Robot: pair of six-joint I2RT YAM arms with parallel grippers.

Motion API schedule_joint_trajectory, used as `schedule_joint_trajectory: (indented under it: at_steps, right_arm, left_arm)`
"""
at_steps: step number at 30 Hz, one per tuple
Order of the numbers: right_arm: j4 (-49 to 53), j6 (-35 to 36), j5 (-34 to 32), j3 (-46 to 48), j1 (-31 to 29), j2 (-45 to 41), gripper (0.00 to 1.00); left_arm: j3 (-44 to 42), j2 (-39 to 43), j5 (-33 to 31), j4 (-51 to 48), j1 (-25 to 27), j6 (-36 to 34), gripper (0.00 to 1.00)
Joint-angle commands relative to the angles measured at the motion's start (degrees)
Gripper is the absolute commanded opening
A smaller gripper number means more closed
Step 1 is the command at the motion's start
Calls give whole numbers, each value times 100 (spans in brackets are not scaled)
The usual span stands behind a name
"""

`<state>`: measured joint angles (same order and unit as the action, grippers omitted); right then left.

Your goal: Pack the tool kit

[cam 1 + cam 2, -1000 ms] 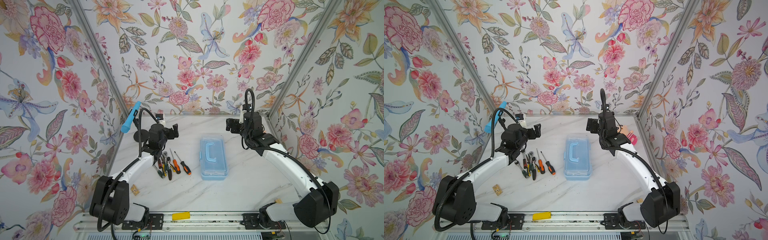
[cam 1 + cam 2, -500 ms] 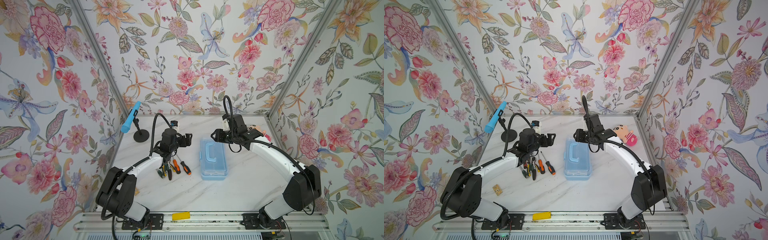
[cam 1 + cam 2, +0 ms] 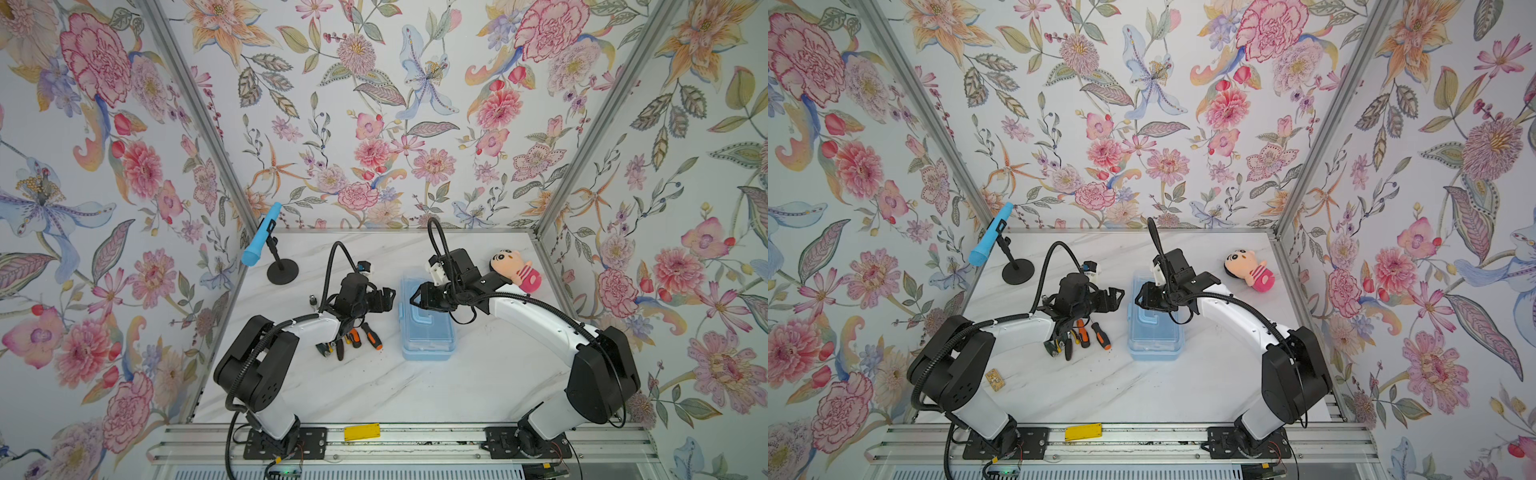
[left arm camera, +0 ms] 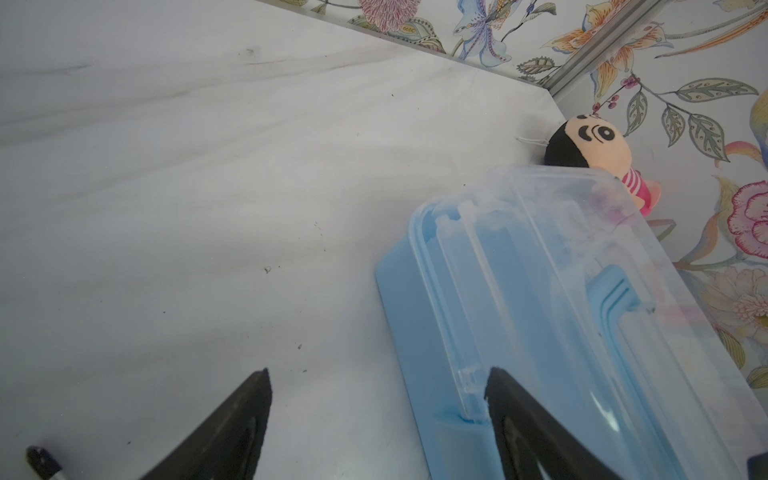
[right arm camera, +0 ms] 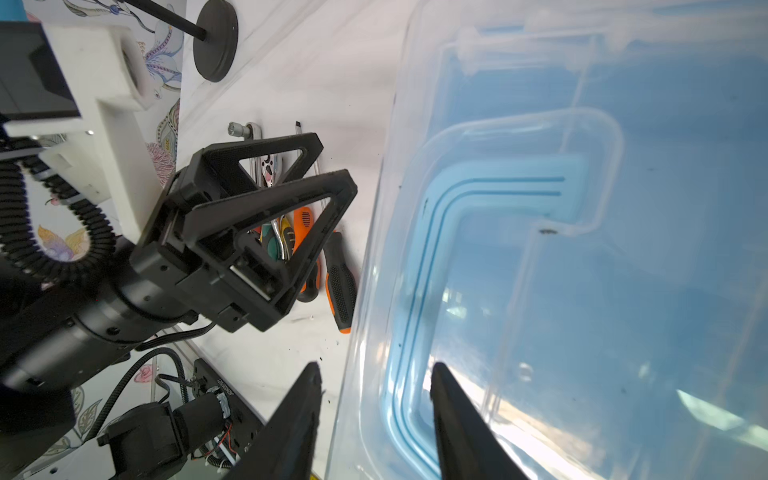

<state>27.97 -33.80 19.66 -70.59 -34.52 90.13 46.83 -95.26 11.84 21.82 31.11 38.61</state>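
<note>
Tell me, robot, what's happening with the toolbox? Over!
Left gripper open, beside the box. Right gripper open, jaws astride the closed lid's edge. Tools unpacked on table. Nothing blocking.

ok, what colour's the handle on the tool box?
The handle is light blue, like the box; clearest in the right wrist view, through the clear lid.

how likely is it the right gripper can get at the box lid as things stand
Probably yes: the right gripper hangs at the box, jaws apart astride the rim of the lid. The open left gripper is close but not between them.
</note>
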Motion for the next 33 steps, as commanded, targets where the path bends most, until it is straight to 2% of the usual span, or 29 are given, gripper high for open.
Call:
schedule_joint_trajectory:
  at_steps: [1, 10, 18, 20, 25, 30, 33]
  right_arm:
    - [145, -203, 67, 32, -59, 105, 45]
    - [353, -398, -265, -106, -55, 383, 45]
    - [277, -457, -31, -85, -46, 571, 46]
    - [79, -461, 173, 9, -29, 610, 46]
    - [-999, -593, 1330, 547, 173, 668, 46]
    - [-2945, -1280, 2634, 1522, 502, 624, 45]
    - [-3566, -1518, 2814, 1877, 651, 586, 45]
  left_arm:
    - [-129, -49, 64, 371, 66, 140, 84]
    - [12, -97, -215, 373, 253, 102, 84]
    - [50, -345, -156, 545, 334, 144, 85]
    - [46, -411, -155, 616, 373, 167, 85]
    - [149, -602, -60, 667, 494, 186, 85]
    - [213, -684, -81, 739, 599, 164, 85]
    - [221, -721, -78, 791, 628, 204, 85]
